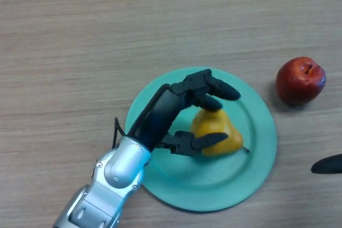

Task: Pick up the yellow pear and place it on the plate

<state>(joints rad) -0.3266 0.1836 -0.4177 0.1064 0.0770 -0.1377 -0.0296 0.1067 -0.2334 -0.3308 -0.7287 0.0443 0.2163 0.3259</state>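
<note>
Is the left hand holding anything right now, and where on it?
The left hand holds the yellow pear over the plate, fingers on its upper side, thumb against its lower side.

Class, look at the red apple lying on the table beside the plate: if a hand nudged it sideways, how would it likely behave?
The red apple looks round, so it would probably roll across the flat table. Its glossy skin suggests fingers might slip.

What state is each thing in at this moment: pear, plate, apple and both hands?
yellow pear: over the plate, held between thumb and fingers.
plate: flat on the table, under the pear.
red apple: on the table, right of the plate, untouched.
left hand: curled round the pear.
right hand: only a tip shows at the right edge.
</note>
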